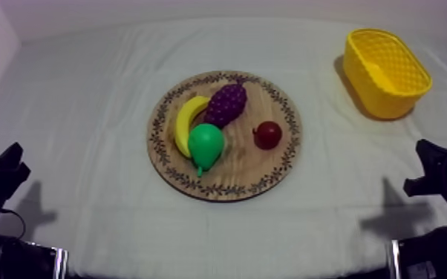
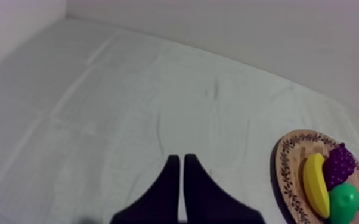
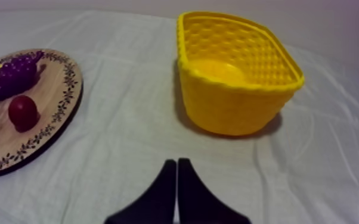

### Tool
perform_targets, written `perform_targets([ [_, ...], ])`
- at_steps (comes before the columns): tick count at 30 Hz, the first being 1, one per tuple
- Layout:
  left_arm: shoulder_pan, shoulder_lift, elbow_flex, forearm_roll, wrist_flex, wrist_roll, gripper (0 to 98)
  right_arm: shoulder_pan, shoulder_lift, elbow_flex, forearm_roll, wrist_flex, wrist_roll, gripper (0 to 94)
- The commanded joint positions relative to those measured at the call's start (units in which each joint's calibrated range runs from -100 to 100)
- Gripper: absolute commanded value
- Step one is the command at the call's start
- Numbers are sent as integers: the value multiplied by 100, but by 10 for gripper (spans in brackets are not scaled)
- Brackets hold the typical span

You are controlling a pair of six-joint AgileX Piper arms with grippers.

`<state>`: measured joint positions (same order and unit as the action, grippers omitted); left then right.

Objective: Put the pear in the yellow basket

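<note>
Clenched to narrow wedges on nothing, the left gripper (image 2: 179, 159) and right gripper (image 3: 176, 162) are both well apart from the fruit; in the top view they sit at the frame's lower left and lower right. On the cloth (image 1: 85, 104), the wooden board (image 1: 245, 169) lies at frame centre and the yellow basket (image 1: 381, 100) at upper right. On the board, the banana (image 1: 186, 119) touches the grapes (image 1: 226, 104) and the pear (image 1: 205, 146), which is at the board's lower left. The small red fruit (image 1: 268, 135) lies apart. Nothing is grasped yet. I would use the right arm, nearer the basket: open wide, descend from above and straddle the pear's broad body without nudging the banana.
</note>
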<state>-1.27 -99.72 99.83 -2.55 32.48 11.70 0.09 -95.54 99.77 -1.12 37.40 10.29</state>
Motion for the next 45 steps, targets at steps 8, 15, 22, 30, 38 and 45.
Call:
perform_targets([
  [8, 0, -2, -5, -1, 1, 1, 1, -112, -13, 1, -3, 47, -288, 5],
  [15, 0, -2, -5, -1, 1, 0, 1, -142, -13, 1, -33, 77, -289, 4],
  [22, 0, -2, -5, -1, 1, 0, 1, -175, 185, -177, 10, -13, -418, 3],
  [30, 0, -2, -5, -1, 1, 0, 1, -182, 1640, -1744, -220, 210, -546, 3],
  [38, 0, -2, -5, -1, 1, 0, 1, -323, 3437, -4308, -547, 1340, -713, 3],
  [45, 0, -2, -5, -1, 1, 0, 1, -509, 5128, -6570, -860, 3101, -851, 3],
])
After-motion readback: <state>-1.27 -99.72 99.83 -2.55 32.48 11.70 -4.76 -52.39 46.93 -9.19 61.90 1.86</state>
